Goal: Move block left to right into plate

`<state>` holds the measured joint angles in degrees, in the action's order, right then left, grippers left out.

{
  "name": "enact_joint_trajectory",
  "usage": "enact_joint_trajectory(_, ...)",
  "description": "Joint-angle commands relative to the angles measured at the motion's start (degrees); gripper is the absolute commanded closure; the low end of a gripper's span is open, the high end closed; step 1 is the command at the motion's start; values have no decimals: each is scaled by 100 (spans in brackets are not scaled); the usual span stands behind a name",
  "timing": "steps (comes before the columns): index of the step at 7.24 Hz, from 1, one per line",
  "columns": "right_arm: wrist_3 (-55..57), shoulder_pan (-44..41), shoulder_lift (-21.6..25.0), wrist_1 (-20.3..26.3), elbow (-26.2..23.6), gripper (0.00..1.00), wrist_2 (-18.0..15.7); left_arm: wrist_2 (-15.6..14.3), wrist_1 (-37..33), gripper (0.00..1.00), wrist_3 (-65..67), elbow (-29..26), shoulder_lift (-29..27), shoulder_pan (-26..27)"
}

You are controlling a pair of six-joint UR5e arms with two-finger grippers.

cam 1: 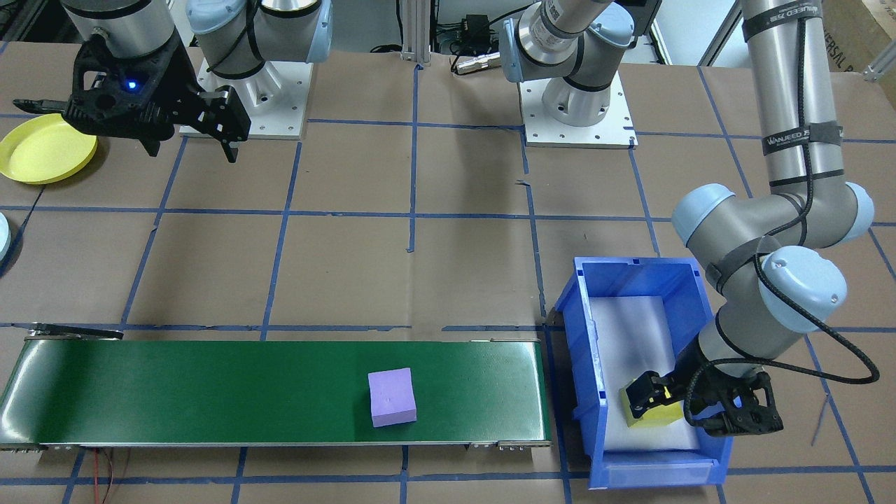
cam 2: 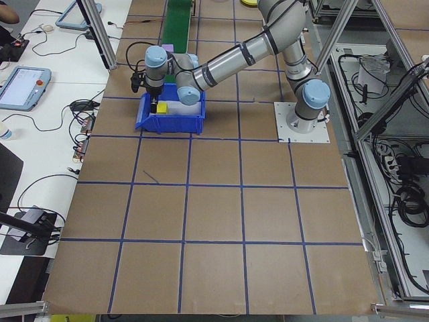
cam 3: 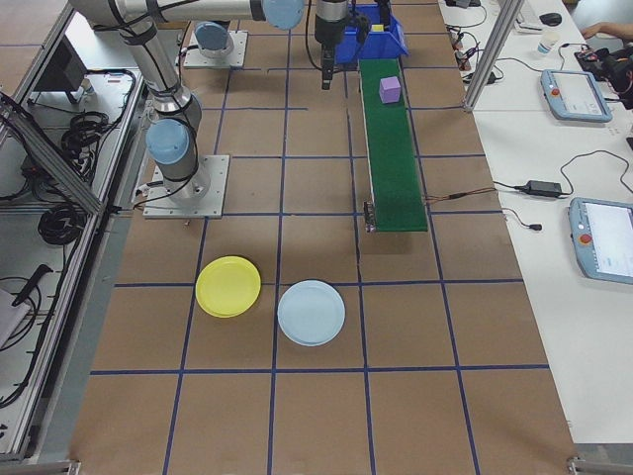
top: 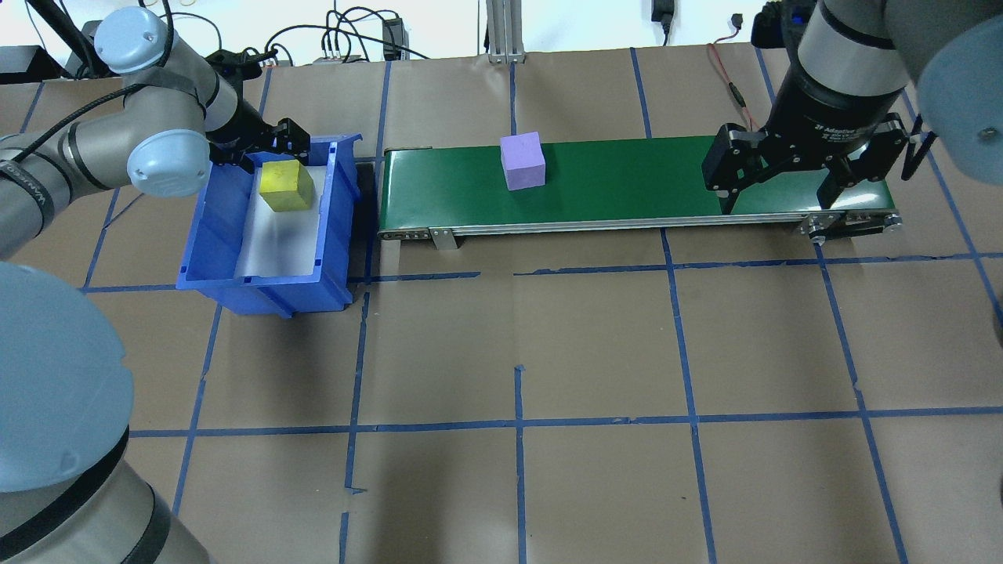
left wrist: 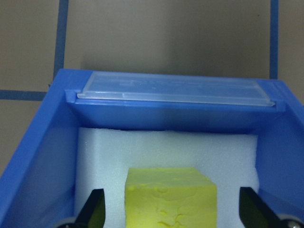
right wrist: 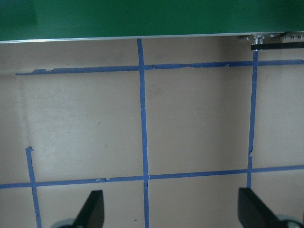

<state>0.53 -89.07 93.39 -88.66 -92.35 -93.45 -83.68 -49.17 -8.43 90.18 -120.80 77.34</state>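
Observation:
A yellow block (left wrist: 171,194) lies on white foam inside the blue bin (cam 1: 581,329). My left gripper (left wrist: 171,211) is lowered into the bin, open, with a finger (left wrist: 95,209) on each side of the block and a gap at both. In the front-facing view that gripper (cam 1: 693,409) is at the bin's near end. A purple block (cam 1: 392,397) sits on the green conveyor belt (cam 1: 210,392). My right gripper (top: 776,192) hangs open and empty over the table beside the belt's other end. The yellow plate (cam 1: 45,148) lies on the table beyond it.
A light blue plate (cam 3: 312,312) lies next to the yellow plate (cam 3: 228,286). The bin (top: 258,294) stands by the belt's left end (top: 392,188). Both arm bases (cam 1: 577,119) are bolted at the table's robot side. Blue tape lines grid the brown table.

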Motion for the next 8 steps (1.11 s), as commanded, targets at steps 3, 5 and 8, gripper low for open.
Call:
enact_joint_trajectory(3,-499,845,-819,-335,173,0,705,-8,48,57,-358,236,-119,0)
enact_joint_trajectory(5,-1264,1075,-1671,-1629,200,0,706,18,-4,67,-607,185,422,9)
enact_joint_trajectory(8,-1898,1094,-2017,-2241,209,0,723,307,-13,67,-249,176,1408,734)
